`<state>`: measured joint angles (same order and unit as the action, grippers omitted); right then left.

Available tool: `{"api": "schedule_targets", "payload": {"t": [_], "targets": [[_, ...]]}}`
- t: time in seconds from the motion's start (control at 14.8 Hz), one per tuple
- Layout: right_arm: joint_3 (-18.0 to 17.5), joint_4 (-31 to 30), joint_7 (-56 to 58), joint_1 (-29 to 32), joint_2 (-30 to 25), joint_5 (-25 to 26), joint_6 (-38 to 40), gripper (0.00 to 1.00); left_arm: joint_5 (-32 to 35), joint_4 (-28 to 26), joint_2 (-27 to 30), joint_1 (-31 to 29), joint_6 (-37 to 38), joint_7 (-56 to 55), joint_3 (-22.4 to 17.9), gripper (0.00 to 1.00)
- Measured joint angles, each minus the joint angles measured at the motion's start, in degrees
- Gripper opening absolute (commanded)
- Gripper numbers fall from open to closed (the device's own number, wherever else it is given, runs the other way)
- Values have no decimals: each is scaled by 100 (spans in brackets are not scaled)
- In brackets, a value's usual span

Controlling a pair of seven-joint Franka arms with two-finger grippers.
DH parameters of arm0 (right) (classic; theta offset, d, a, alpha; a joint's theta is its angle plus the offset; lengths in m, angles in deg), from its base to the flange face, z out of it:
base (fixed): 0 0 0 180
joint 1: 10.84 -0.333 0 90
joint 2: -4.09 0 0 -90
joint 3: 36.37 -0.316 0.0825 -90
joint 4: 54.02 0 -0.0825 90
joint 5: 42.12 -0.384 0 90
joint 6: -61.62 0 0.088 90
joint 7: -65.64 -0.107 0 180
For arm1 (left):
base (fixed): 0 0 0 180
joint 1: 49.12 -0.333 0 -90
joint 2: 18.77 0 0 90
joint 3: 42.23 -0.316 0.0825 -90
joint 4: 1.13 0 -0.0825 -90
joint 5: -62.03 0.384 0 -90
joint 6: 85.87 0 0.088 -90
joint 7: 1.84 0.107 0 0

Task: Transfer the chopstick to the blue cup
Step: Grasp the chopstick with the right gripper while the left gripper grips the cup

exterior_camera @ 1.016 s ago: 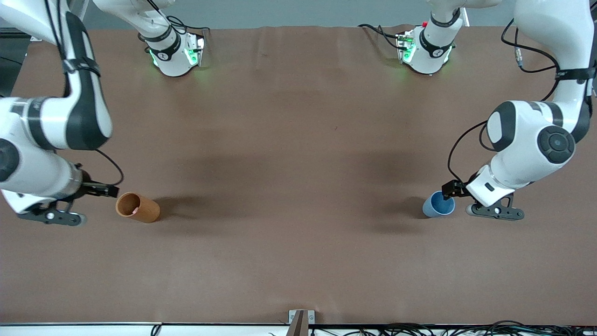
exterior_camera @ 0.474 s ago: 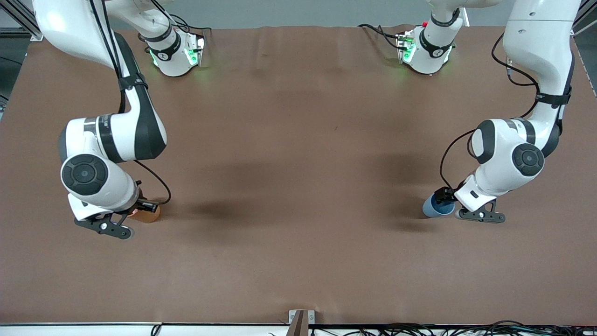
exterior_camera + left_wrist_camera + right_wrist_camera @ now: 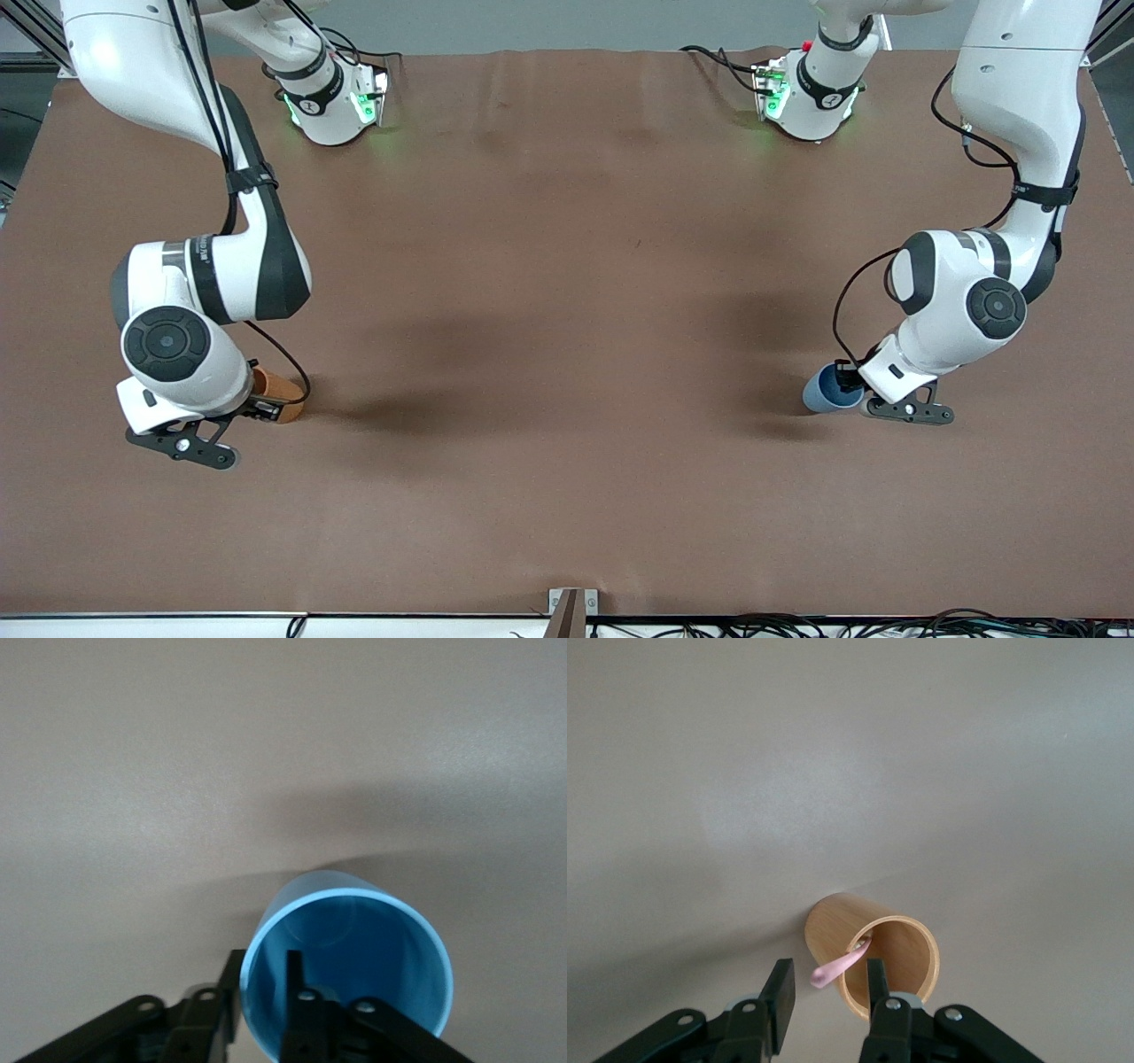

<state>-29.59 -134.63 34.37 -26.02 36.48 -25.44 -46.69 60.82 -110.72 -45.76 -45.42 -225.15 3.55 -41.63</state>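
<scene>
The chopstick stands in the orange-brown cup at the right arm's end of the desk, its pink top leaning out over the rim. The right end effector is just above that cup with its fingers apart, the pink tip lying between them and, as far as this view shows, not yet pinched. To do this step well, the fingers should press together squarely on the stick's exposed top and clear of the cup's rim, then lift straight up so the cup stays standing.

Well apart from that cup, toward the left arm's end, sits the blue cup. The left end effector straddles its wall, one finger inside and one outside, apparently pinching the rim to steady it.
</scene>
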Motion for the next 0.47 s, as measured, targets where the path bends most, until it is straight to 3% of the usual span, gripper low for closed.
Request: {"api": "schedule_targets", "payload": {"t": [0.2,0.34,0.47], "targets": [[2,-10,-2,-1,62,1,0,32,40,242,66,49,89,-60,13,0],[6,-13,-4,10,92,1,0,17,45,598,215,133,678,-487,120,0],[8,-16,-6,25,99,1,0,12,57,798,378,179,1065,-1123,386,0]]}}
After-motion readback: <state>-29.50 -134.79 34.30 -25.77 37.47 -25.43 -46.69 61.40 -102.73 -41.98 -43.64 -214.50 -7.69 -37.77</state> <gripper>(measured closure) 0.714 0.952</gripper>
